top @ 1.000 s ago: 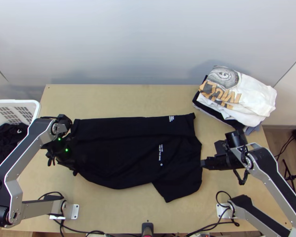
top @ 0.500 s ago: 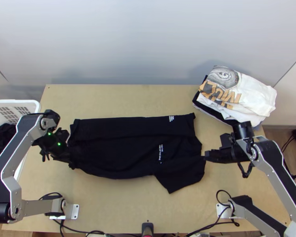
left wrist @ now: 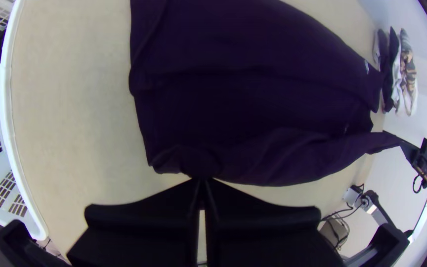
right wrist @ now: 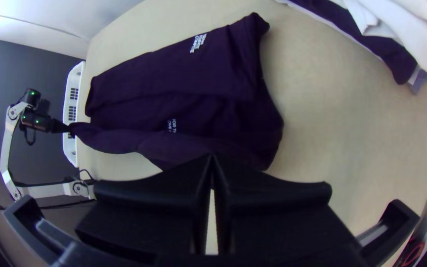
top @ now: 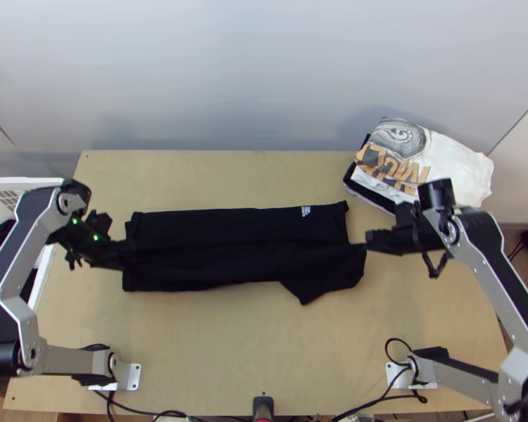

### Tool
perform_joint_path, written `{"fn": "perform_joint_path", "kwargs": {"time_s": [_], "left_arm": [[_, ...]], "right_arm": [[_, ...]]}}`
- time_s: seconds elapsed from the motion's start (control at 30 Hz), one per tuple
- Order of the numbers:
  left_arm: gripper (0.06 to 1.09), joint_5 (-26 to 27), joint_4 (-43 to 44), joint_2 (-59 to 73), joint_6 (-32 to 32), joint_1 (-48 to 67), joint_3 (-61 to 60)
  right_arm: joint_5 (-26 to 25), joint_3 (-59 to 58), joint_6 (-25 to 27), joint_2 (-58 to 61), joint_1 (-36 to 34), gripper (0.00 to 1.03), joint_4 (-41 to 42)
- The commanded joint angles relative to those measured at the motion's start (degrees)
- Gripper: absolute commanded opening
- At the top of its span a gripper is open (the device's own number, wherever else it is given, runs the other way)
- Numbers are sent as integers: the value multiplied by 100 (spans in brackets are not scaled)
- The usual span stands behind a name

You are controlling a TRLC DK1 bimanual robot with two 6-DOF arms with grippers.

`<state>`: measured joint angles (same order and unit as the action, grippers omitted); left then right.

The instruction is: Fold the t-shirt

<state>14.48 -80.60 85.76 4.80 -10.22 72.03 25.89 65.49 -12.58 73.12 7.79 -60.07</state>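
The black t-shirt [top: 229, 239] lies lengthwise across the table with its far side folded in, and its near side is lifted between both grippers. At the shirt's left end is my left gripper [top: 125, 254], with its fingers together on the near hem corner. At the right end my right gripper [top: 365, 245] pinches the cloth by the sleeve. In the left wrist view the left gripper [left wrist: 201, 182] is shut on the edge of the shirt [left wrist: 253, 99]. The right wrist view has the right gripper [right wrist: 212, 158] shut on the shirt [right wrist: 174, 99], part of it hidden behind the fingers.
A pile of folded clothes [top: 440, 169], white on top, stands at the table's back right corner. A white basket [top: 42, 184] with dark cloth is at the left edge. Bare table [top: 264, 352] stretches in front of the shirt.
Both grippers have moved up the picture, toward the table's far side, bringing the shirt's near edge and sleeve along over the rest. The chest print by the middle is now covered in the top view.
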Motion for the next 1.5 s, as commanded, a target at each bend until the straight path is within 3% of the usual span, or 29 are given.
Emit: {"fn": "perform_joint_path", "kwargs": {"time_s": [0.0, 0.33, 0.5, 1.13, 1.17, 1.2, 1.27, 1.3, 1.33, 1.47], "left_arm": [[10, 108, 18, 574, -286, -15, 953], [10, 108, 44, 1409, -489, 73, 1990], [10, 99, 158, 1831, -524, -33, 2272], [10, -7, 686, 2938, -664, -437, 2720], [13, -15, 738, 2973, -779, -455, 2711], [31, -7, 765, 2982, -893, -455, 2720], [100, 20, 844, 2956, -910, -446, 2694], [104, 20, 1011, 2912, -910, -446, 2658], [104, 37, 1248, 2824, -946, -455, 2579], [104, 196, 1907, 2534, -1060, -701, 2386]], "right_arm": [[-5, 807, -25, 782, 117, 3, 119], [-198, 1519, -113, 1574, 363, 3, 435], [-611, 1686, -166, 1978, 451, 3, 839], [-1438, 2749, -386, 3525, 451, 3, 1789], [-1455, 2776, -412, 3516, 451, 5, 1833], [-1455, 2802, -430, 3498, 442, 21, 1833], [-1473, 2776, -535, 3358, 442, 66, 1833], [-1508, 2741, -605, 3279, 434, 87, 1833], [-1587, 2697, -658, 3182, 434, 97, 1841], [-2167, 2292, -808, 2312, 434, 99, 2316]]}}
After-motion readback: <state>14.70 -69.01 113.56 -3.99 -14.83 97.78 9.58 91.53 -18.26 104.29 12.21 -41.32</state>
